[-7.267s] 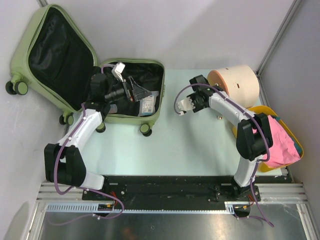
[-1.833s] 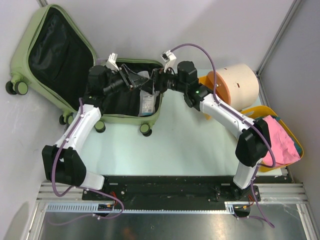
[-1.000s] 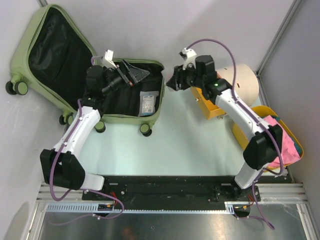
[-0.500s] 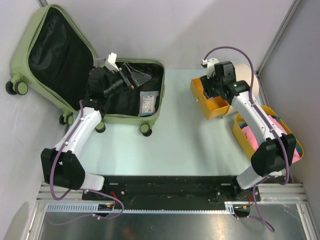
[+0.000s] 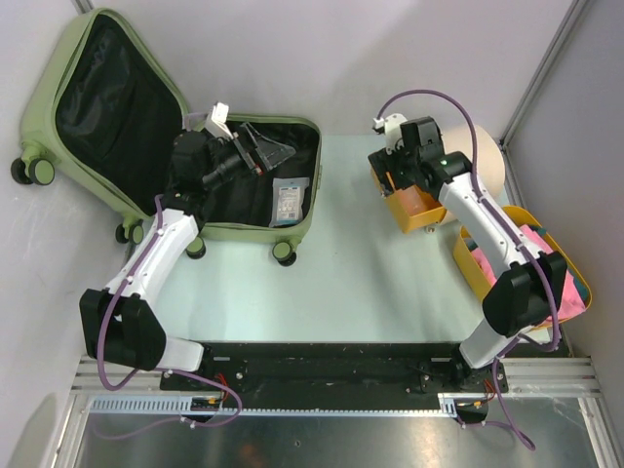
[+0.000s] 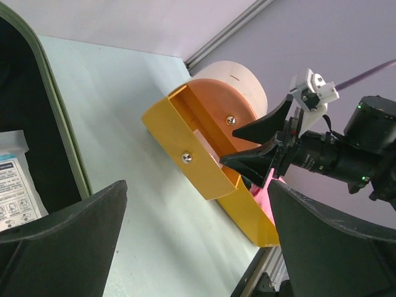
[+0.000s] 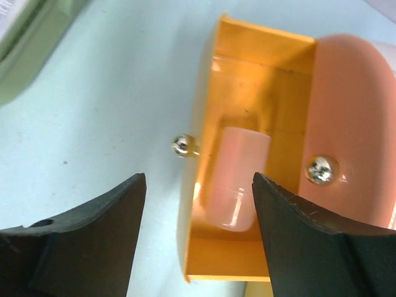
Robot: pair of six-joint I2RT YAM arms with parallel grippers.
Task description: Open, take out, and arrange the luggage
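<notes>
The luggage (image 5: 249, 232) lies open at the far left of the surface (image 5: 361, 283), its lid tipped back against the wall and its black-lined base flat. A pale packet (image 5: 290, 203) is in view inside that base, near the right-hand wall.

Over on the other side, the right gripper (image 7: 198, 204) hangs above an orange tray (image 7: 260, 55) that sits just in front of the cream drum (image 5: 490, 166). Its fingers (image 7: 93, 229) are spread apart with nothing between them. A small pink piece (image 7: 238, 176) lies on the tray floor directly below. I'd read that as a drop-off into the tray.

The left gripper (image 5: 268, 148) hovers over the luggage base with its fingers flung wide, holding nothing.

To finish this well, the right arm should rise straight up. The tray walls stand below those fingers, but a low sideways swing could catch the rim and drag the tray. Once clear, it can go over the surface towards the luggage.

That flat packet looks like the awkward one. It hugs the lining, so I'd come down at one edge and pinch there, not press on the middle.

The yellow basket (image 5: 478, 263) at the far right has pink cloth (image 5: 546, 244) in it, well out of the way.
</notes>
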